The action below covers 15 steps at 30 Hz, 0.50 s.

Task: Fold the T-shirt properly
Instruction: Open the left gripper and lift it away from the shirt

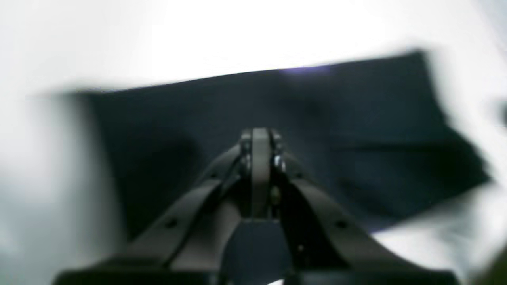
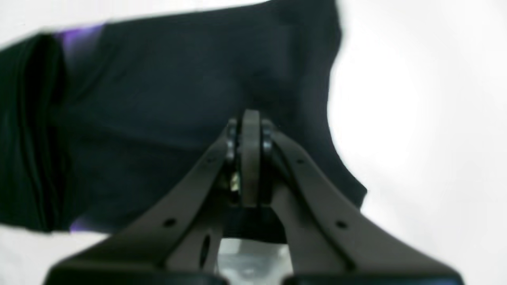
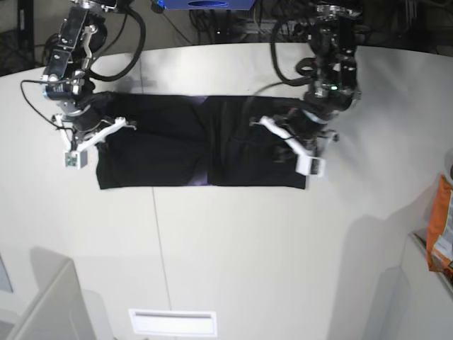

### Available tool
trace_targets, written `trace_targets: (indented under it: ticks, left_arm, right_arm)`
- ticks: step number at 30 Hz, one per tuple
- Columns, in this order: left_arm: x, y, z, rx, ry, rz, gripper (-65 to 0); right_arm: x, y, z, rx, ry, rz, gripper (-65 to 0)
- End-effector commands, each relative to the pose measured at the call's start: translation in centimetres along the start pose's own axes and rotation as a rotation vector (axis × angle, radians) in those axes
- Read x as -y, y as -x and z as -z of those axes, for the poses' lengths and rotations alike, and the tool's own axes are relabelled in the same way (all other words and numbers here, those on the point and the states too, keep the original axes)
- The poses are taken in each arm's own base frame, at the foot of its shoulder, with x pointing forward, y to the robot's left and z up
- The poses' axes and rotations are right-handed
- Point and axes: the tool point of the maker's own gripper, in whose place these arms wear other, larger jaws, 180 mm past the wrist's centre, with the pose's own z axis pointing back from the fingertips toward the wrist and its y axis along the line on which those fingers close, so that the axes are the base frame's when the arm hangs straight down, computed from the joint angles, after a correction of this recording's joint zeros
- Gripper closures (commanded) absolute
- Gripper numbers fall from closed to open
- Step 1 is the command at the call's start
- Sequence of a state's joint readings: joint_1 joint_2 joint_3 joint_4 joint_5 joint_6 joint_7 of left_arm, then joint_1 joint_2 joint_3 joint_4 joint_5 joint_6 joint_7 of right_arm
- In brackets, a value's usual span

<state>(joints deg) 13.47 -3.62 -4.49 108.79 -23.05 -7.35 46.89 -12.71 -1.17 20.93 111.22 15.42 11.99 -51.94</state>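
- Table [image 3: 233, 248] bare from 4 to 8 o'clock of T-shirt [image 3: 170, 152]; free passage.
- Both arms crowd shirt's ends at 3 and 9.
- Orange packet [image 3: 440, 230] at table's 4 o'clock edge.

The base view looks steeply down from above on the whole white table [image 3: 233, 241] and both arms. Each wrist view looks along its own jaws, close over the black T-shirt [image 3: 163, 152], which all three views share.
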Motion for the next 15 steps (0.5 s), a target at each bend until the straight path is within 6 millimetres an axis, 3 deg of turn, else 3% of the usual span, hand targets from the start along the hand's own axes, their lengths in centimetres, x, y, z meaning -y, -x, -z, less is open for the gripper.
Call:
trace_targets:
  ticks: [1, 4, 5, 7, 12, 15]
  left_arm:
    - [-1.3, -1.4, -1.0, 0.057, -0.007, -0.034, 0.0]
    - [-7.7, -1.5, -3.6, 0.081, -0.128, -0.109, 0.0]
    - [-9.6, -1.5, -4.7, 0.089, -0.164, -0.13, 0.0]
    - [-12.8, -1.5, -6.5, 0.099, -0.229, -0.149, 0.0]
    - [-18.8, -0.2, -9.7, 0.078, -0.379, -0.18, 0.0]
    - [-20.7, 1.1, -10.4, 0.047, -0.396, -0.176, 0.0]
  right_arm:
    - [0.1, -1.7, -0.3, 0.048, -0.009, 0.024, -10.1]
    - [1.2, -2.8, -0.4, 0.042, -0.026, 0.106, -36.2]
    - [1.3, -3.1, -0.3, 0.049, -0.05, 0.141, -41.7]
    - [2.0, -4.1, -0.1, 0.064, -0.083, 0.148, -41.3]
    - [4.6, -2.7, 3.0, -0.036, -0.086, 0.189, -38.6]
    - [5.0, -1.8, 3.9, -0.07, -0.089, 0.21, -38.6]
